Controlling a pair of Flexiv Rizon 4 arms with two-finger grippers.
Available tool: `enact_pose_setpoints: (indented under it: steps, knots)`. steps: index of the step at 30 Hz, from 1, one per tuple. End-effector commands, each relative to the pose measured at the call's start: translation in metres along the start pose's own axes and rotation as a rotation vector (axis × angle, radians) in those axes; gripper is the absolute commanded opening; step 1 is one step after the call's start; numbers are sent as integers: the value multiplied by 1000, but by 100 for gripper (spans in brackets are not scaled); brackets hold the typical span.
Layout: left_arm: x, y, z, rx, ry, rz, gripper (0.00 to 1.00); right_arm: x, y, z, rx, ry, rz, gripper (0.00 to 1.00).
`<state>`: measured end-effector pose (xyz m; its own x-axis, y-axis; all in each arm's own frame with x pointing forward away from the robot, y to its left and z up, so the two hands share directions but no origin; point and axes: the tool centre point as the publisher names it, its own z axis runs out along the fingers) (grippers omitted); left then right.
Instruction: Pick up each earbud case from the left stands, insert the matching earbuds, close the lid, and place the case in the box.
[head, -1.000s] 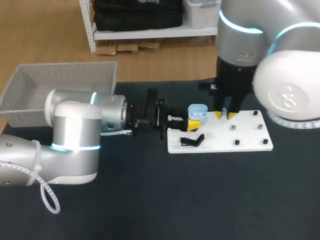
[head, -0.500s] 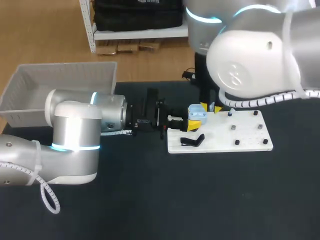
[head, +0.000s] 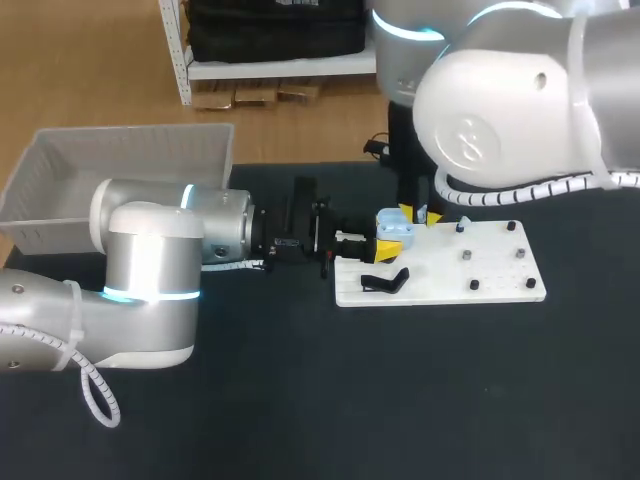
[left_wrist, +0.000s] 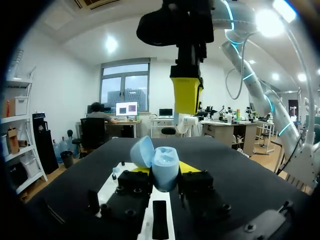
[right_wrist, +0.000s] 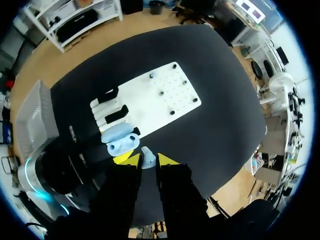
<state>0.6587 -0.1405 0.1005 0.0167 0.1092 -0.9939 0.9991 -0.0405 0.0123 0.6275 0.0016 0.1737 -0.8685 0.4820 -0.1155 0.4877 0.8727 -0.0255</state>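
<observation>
The left pincer (head: 383, 249) lies low over the dark bench (head: 300, 400) and is clamped on the pale blue earbud case (head: 395, 223), a finger on each side. The case sits at the far-left edge of the white board (head: 470, 275). From the head view the lid looks raised, but little more can be made out. The left wrist view shows it better: the lid is swung open and tilted to one side, and the case sits upright between the 2 black fingers.

The right pincer (right_wrist: 147, 160) hangs just above and beside the case, pointing down. Its own wrist view shows what it carries: a small pale earbud (right_wrist: 148, 157) between the 2 yellow tips, which seem to pinch it from both sides. The open case lies just to their left, with its 2 wells showing.

That same view shows 2 black stands (right_wrist: 116, 114) on the board just beyond the case. The head view shows only 1 clearly. Small dark pegs (head: 467, 256) dot the rest of the board. The grey box (head: 60, 165) sits at the bench's far left corner, well apart from the case.
</observation>
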Motion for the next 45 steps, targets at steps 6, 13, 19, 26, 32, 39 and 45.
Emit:
enact_pose_setpoints:
  steps: [6, 13, 19, 26, 32, 39, 45]
  knots:
    - [1, 1, 0, 2, -1, 0, 0, 0, 15, -5, 45, 93, 267, 0]
    - [1, 1, 0, 2, -1, 0, 0, -2, 14, 2, 75, 175, 351, 0]
    - [1, 1, 0, 2, -1, 0, 0, 1, 14, 3, 77, 194, 341, 0]
    - [1, 1, 0, 2, -1, 0, 0, 2, 13, 5, 84, 191, 346, 0]
    - [1, 1, 0, 2, -1, 0, 0, 7, 18, 7, 108, 182, 353, 0]
    - [1, 1, 0, 2, -1, 0, 0, 6, 26, 5, 131, 154, 370, 0]
    - [1, 1, 0, 2, -1, 0, 0, 4, 29, 6, 159, 146, 390, 0]
